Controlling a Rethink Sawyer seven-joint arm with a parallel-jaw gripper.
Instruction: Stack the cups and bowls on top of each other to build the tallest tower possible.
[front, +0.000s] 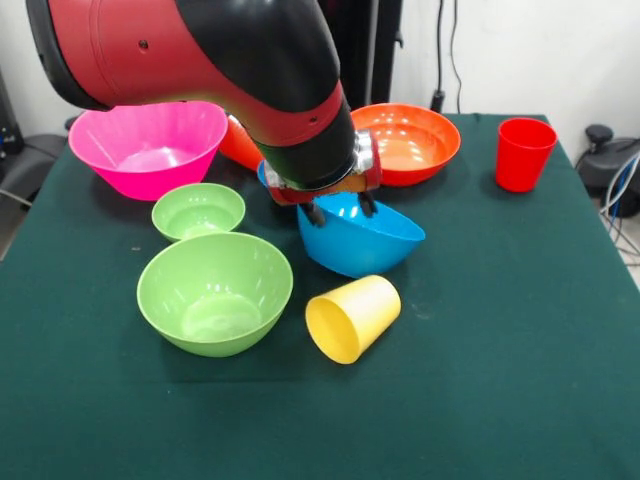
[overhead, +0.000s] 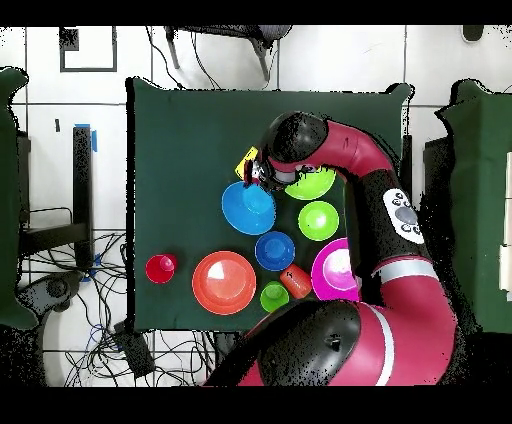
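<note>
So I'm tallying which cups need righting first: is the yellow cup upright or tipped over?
Tipped over. The yellow cup lies on its side on the green table, open mouth facing the front camera.

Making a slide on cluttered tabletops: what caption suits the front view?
Sawyer gripper at the tilted large blue bowl's rim, with the yellow cup lying on its side nearby.
</note>
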